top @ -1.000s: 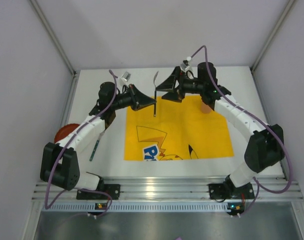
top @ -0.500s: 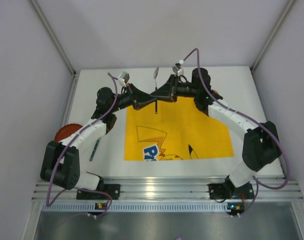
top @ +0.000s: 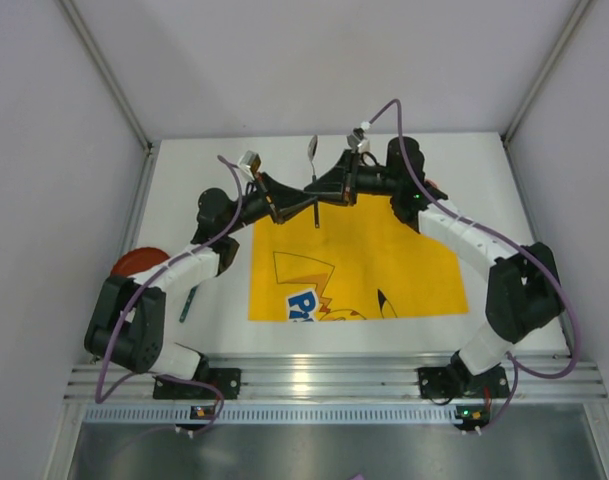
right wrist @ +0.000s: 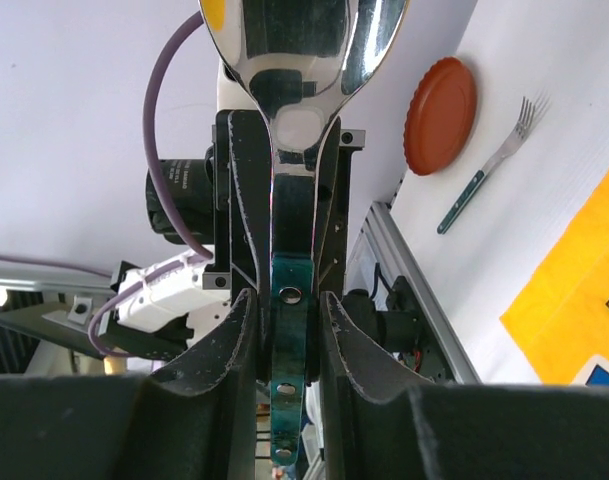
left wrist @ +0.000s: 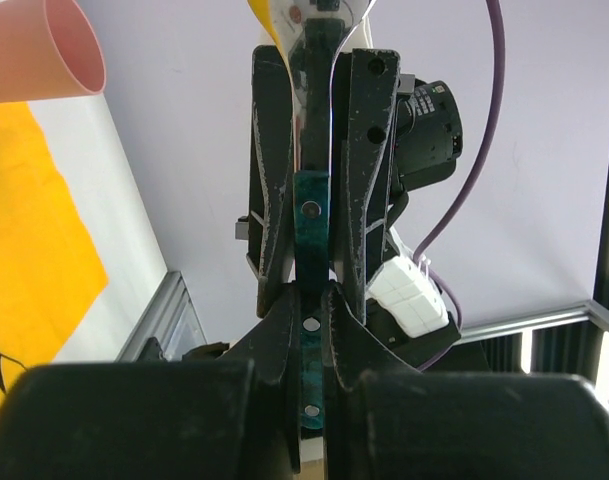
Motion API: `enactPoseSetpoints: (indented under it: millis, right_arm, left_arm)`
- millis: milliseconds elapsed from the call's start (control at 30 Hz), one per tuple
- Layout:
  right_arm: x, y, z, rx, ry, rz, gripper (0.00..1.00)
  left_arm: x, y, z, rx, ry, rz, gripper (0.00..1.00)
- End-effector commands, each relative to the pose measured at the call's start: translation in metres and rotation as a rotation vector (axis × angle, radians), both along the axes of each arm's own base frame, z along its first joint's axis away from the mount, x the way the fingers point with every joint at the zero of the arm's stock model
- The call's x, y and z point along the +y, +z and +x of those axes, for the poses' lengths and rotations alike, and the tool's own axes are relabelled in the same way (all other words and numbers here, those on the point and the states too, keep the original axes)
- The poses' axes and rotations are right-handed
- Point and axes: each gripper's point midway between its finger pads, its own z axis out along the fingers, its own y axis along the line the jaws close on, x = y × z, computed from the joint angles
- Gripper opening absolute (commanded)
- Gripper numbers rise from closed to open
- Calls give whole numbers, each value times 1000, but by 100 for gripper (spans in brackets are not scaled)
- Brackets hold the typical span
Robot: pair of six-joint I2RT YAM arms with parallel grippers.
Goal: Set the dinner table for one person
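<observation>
Nearest me, the ribbed aluminium rail runs along the 6 o'clock edge of the dinner table [top: 474, 170], a plain matte white worktop. A yellow cloth [top: 384, 260] with a cartoon print lies flat at its centre, and only a pink matte cup is set on it, near its far right corner. At 9 o'clock, off the cloth, sits a round red plate [right wrist: 441, 115] with a ridged rim. Just beside it lies a fork [right wrist: 489, 165], steel tines on a slim teal handle. Farther out, above the cloth's 12 o'clock edge, both my hands meet in the air on one spoon [right wrist: 302, 50], which has a polished mirror bowl and a riveted teal handle. My left hand [left wrist: 310, 330] is pressed shut on that handle, and my right hand [right wrist: 287, 320] pinches it too, nearer the bowl. The pink matte cup [left wrist: 34, 50] shows in my left wrist view. In my judgement only the cloth and cup are done; plate, fork and spoon are not yet placed.
</observation>
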Motion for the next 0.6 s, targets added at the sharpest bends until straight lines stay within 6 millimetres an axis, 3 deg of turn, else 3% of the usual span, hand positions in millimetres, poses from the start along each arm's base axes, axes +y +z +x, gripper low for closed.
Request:
enactPoseSetpoints:
  millis: [0,167,367,400,433,467,500,567]
  right_arm:
    - [2,19,24,-60,-78,47,0]
    - [1,16,31,-39,-85,58,2]
    - [3,13,38,-31,-91,54,36]
    - [4,12,39,-28,-93,53,44]
    - [4,12,40,-30,-93,51,59]
    - [4,12,41,-30,-94,49,65]
    - [5,12,41,-30,-93,48,70]
    - [5,12,42,-32,-94,49,71]
  left_arm:
    - [-17,44,-64,-195,-178,-66,0]
    - [-17,46,-70,-204,-189,-30,0]
    - [-15,48,-74,-213,-176,-10,0]
    - [-15,46,-73,-206,-178,-5,0]
    - [-15,46,-74,-205,-179,-4,0]
    - [-15,46,-74,-205,-179,-4,0]
    - [-16,44,-73,-197,-181,1,0]
    - [-15,45,-74,-198,-179,1,0]
